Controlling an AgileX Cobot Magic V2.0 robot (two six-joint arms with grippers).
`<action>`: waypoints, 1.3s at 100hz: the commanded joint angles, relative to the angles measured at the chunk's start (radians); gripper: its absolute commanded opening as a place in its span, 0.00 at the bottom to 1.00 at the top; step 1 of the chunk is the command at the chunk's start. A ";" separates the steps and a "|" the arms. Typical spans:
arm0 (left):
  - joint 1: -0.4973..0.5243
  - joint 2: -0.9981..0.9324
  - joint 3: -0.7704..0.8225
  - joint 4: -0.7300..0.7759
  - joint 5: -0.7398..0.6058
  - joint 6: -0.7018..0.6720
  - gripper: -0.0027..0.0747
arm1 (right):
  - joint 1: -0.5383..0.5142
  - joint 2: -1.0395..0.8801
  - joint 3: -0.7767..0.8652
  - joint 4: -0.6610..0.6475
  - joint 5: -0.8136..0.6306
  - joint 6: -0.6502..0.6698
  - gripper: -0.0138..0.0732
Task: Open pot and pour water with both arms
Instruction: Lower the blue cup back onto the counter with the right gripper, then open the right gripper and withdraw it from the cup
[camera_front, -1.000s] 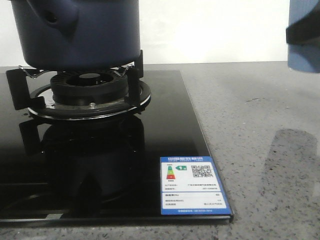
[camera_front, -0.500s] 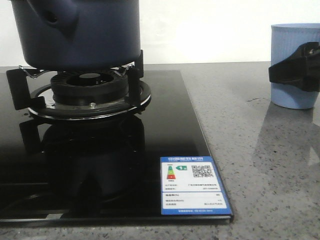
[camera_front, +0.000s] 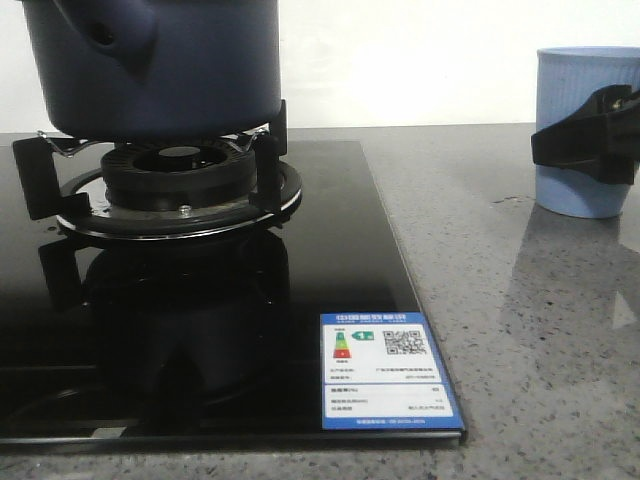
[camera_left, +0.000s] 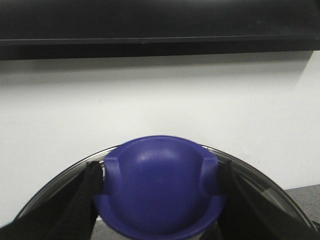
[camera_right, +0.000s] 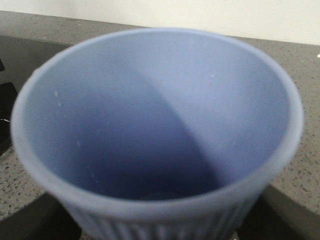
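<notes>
Left fingers (camera_left: 90, 192): clamped on blue lid knob (camera_left: 160, 187)
Right fingers (camera_front: 585, 145): gripping ribbed cup (camera_front: 585, 75) on bench (camera_front: 520, 330)
Pot (camera_front: 160, 65): on burner (camera_front: 175, 170)

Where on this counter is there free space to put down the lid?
The grey counter is bare between the black glass cooktop and the light blue cup, and in front of the cup. The cooktop's glass around the energy label is also bare. It is crowded at the burner, where the pot stands.
</notes>
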 joint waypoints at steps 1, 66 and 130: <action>0.003 -0.026 -0.037 0.002 -0.106 -0.002 0.49 | -0.008 -0.019 -0.022 0.015 -0.043 -0.011 0.69; -0.037 -0.026 -0.037 0.000 -0.108 -0.002 0.49 | -0.008 -0.260 0.093 0.015 0.051 0.018 0.92; -0.293 0.112 -0.037 0.000 -0.180 -0.002 0.49 | -0.008 -0.707 0.204 0.015 0.334 0.071 0.92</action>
